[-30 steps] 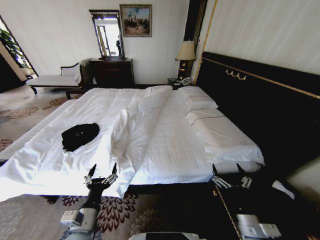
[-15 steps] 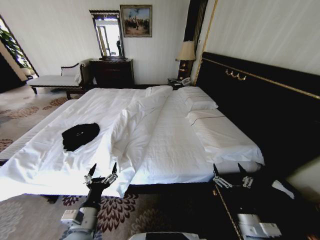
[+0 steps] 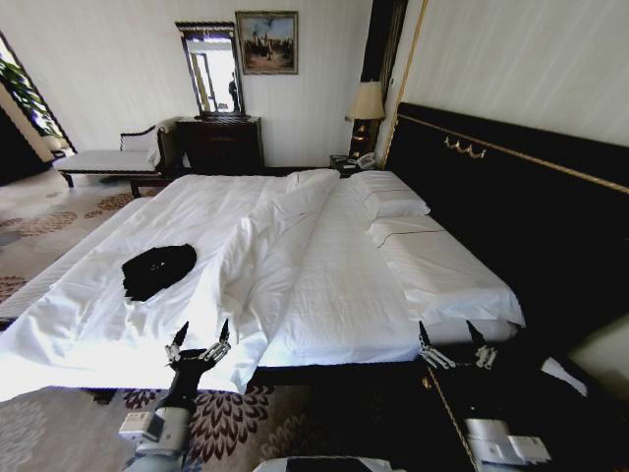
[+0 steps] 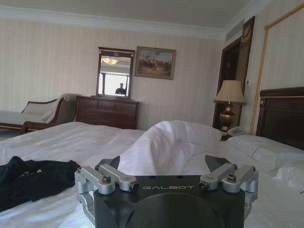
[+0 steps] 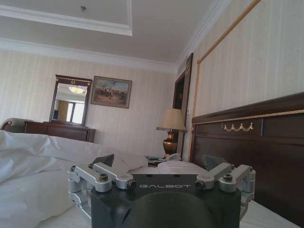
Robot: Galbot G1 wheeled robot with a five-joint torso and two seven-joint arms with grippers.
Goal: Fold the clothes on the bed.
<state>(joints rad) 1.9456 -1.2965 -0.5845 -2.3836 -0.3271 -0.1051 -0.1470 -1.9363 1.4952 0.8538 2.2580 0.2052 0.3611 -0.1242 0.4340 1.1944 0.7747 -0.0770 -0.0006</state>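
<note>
1. The black T-shirt (image 3: 157, 268) lies crumpled on the bed (image 3: 324, 285), on its white duvet.
2. The left gripper (image 3: 199, 337) is spread wide, empty, at the bed's near edge.
3. The right gripper (image 3: 451, 339) is likewise spread, empty.

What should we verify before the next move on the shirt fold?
1. Black soft-cloth T-shirt on the white-duvet bed: ok.
2. Shirt laid flat: not ok, bunched.
3. Left gripper open, empty: ok.
4. Right gripper open, empty: ok.
5. Left gripper at shirt: not ok, at the bed's near edge, apart from it.
6. Rumpled duvet ridge clear of shirt: ok, beside it.
</note>
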